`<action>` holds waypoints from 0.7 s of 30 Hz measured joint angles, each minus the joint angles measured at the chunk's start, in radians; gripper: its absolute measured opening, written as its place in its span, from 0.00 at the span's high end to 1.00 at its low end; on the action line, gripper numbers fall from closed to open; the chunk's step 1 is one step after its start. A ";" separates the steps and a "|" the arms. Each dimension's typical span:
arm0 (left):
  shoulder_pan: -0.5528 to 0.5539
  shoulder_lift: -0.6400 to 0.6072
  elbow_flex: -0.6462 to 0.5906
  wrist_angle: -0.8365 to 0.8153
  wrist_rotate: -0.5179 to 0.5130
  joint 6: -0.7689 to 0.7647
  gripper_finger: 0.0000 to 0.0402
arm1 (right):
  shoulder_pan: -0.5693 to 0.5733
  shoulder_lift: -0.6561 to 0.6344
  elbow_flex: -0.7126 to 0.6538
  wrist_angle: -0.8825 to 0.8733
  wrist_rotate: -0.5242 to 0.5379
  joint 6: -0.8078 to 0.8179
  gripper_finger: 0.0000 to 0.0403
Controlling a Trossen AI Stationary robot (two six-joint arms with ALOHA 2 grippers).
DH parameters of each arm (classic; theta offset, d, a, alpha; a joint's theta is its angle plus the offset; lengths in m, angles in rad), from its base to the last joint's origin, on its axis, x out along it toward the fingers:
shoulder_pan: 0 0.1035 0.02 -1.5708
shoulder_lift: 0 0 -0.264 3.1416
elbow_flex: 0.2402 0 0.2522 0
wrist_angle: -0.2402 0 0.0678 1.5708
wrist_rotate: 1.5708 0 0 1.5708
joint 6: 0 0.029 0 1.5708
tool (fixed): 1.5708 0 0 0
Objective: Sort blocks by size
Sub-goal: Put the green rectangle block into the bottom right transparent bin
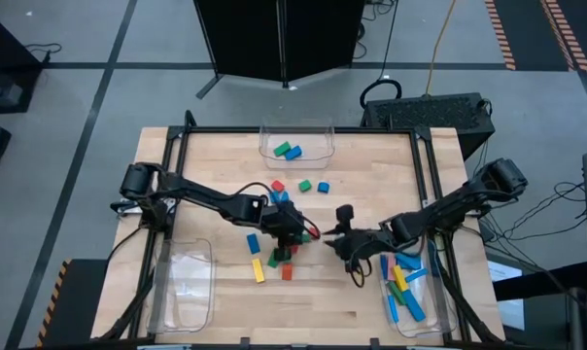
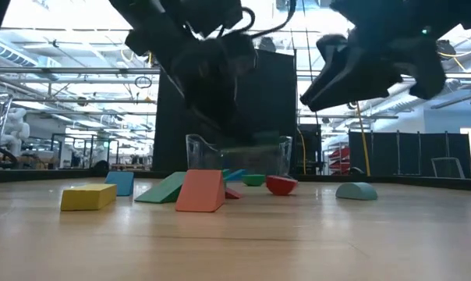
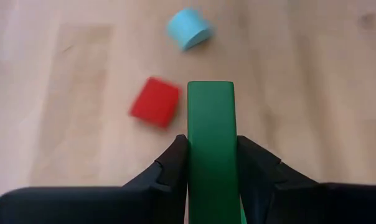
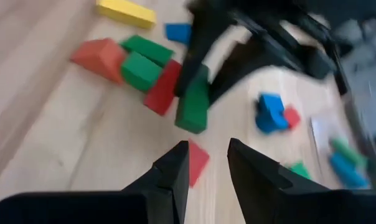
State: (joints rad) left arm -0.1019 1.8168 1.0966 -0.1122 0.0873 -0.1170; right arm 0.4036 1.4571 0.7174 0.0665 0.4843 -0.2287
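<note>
My left gripper is shut on a long green bar above a heap of blocks at the table's middle. The right wrist view shows the same bar hanging under that gripper. Below it lie a red block and a cyan half-round. A yellow bar, a blue block, a green wedge and a red wedge rest flat on the wood. My right gripper hovers just right of the heap, open by a narrow gap with nothing between its fingers. My left gripper pinches the green bar's two long sides between its two fingers, near the bar's end closest to the wrist. The fingers slant down from the table's left side and lie along the bar, which sticks out past the fingertips. The bar is tilted, clear of the table.
A clear bin at the far edge holds blue and green blocks. At the near right a bin holds several long bars. A clear bin stands at the near left. Loose blocks lie before the far bin.
</note>
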 joint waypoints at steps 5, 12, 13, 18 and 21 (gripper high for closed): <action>0.016 -0.004 0.000 0.084 0.151 -0.040 0.76 | 0.029 0.060 0.000 0.106 0.006 -0.185 0.74; 0.042 -0.004 0.001 0.126 0.224 -0.074 0.75 | 0.044 0.093 0.000 0.172 0.117 -0.301 0.74; 0.044 -0.004 0.001 0.129 0.226 -0.080 0.75 | 0.045 0.093 0.000 0.173 0.116 -0.305 0.74; 0.058 -0.004 0.000 0.145 0.250 -0.087 0.75 | 0.048 0.092 0.000 0.173 0.119 -0.309 0.74; 0.062 -0.004 -0.001 0.165 0.289 -0.096 0.75 | 0.057 0.092 0.000 0.176 0.120 -0.315 0.74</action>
State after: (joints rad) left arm -0.0395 1.8126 1.0958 0.0529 0.3762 -0.2132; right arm 0.4608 1.5494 0.7170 0.2420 0.6047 -0.5439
